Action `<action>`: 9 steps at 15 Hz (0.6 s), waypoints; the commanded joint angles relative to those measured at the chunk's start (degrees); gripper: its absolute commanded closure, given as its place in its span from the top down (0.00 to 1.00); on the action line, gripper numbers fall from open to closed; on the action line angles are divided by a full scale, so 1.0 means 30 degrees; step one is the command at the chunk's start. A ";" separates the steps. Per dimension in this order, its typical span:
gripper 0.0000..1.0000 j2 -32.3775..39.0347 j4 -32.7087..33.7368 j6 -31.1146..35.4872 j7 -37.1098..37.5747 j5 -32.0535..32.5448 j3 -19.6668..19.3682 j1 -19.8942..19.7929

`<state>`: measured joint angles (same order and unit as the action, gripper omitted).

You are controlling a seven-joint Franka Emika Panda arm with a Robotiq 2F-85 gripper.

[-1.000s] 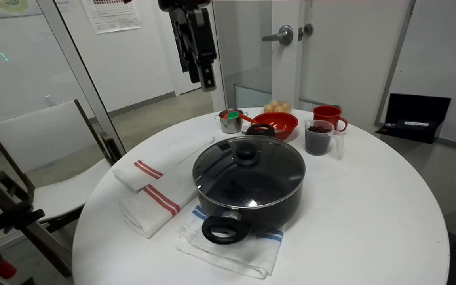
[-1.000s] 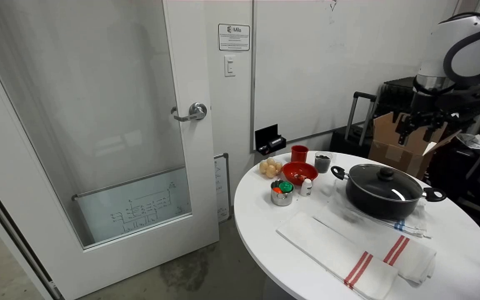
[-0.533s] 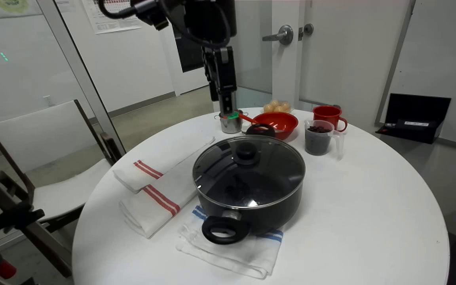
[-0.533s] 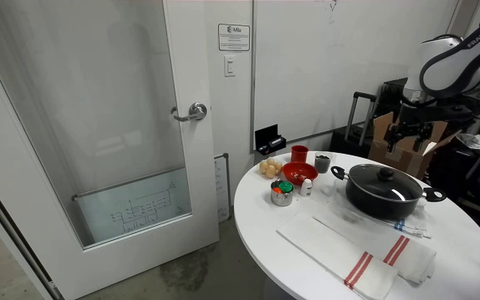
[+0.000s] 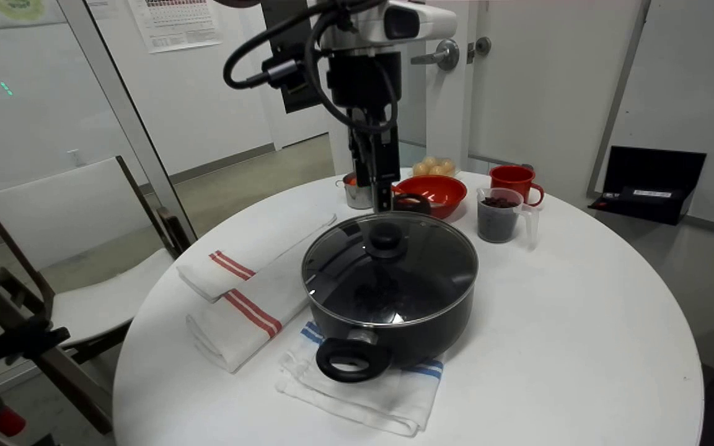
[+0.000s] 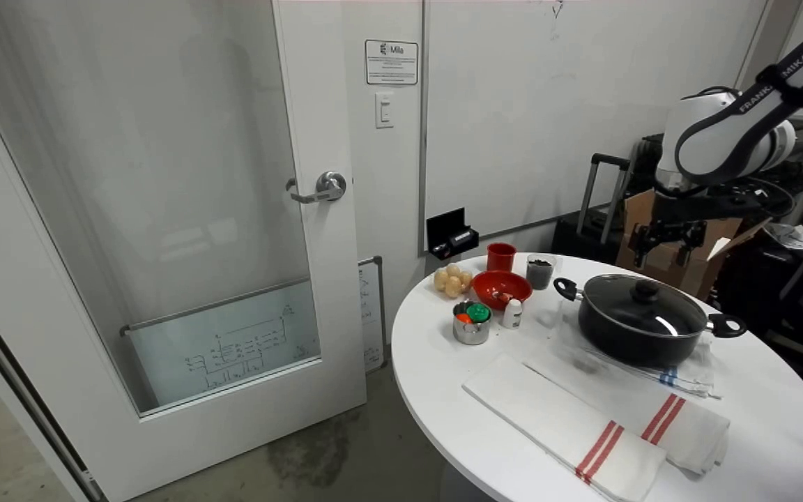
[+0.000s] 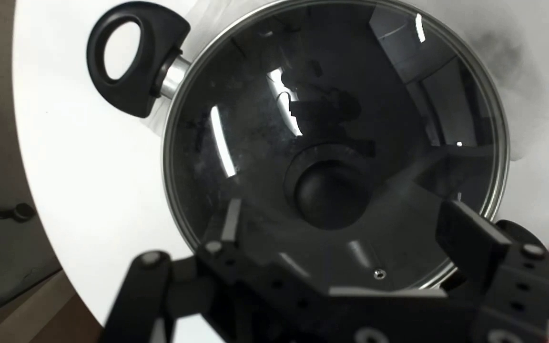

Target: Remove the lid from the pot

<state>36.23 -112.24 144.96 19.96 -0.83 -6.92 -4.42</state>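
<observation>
The glass lid (image 5: 357, 279) with a metal rim and dark centre knob (image 5: 385, 236) sits on the black pot (image 5: 419, 344). The lid (image 6: 617, 303) and pot (image 6: 628, 341) also show in an exterior view. My gripper (image 6: 661, 256) is open and empty, pointing down, a little above the lid and apart from it. In an exterior view the gripper (image 5: 383, 204) overlaps the pot's far handle. In the wrist view the gripper's fingers (image 7: 340, 205) spread on either side of the knob (image 7: 329, 195), and the lid (image 7: 255, 138) fills the middle.
A folded blue-striped towel (image 5: 363, 396) lies under the pot. Red-striped towels (image 5: 239, 334) lie beside it. A red bowl (image 6: 492, 282), steel cup (image 6: 471, 333), white bottle (image 6: 512, 315), measuring cup (image 5: 497, 220) and red mug (image 5: 512, 179) stand toward the table's (image 5: 580, 347) edge.
My gripper has come down and across toward the lid, staying open; in an exterior view it moved right and down. The lid, the pot and the other items have not moved.
</observation>
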 commanded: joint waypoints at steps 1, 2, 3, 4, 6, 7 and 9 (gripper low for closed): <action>1.00 0.1336 0.1531 -0.0409 -0.0765 -0.0892 0.0108 -0.0356; 1.00 0.1555 0.1722 -0.0403 -0.0752 -0.0973 0.0105 -0.0387; 1.00 0.1781 0.1875 -0.0354 -0.0841 -0.1179 0.0192 -0.0489; 1.00 0.1970 0.2032 -0.0375 -0.0916 -0.1322 0.0220 -0.0534; 1.00 0.2317 0.2275 -0.0369 -0.1128 -0.1594 0.0305 -0.0630; 1.00 0.2475 0.2382 -0.0363 -0.1209 -0.1693 0.0356 -0.0686; 1.00 0.2787 0.2611 -0.0349 -0.1346 -0.1877 0.0404 -0.0765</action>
<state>42.50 -107.18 144.94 18.32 -4.22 -6.61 -5.61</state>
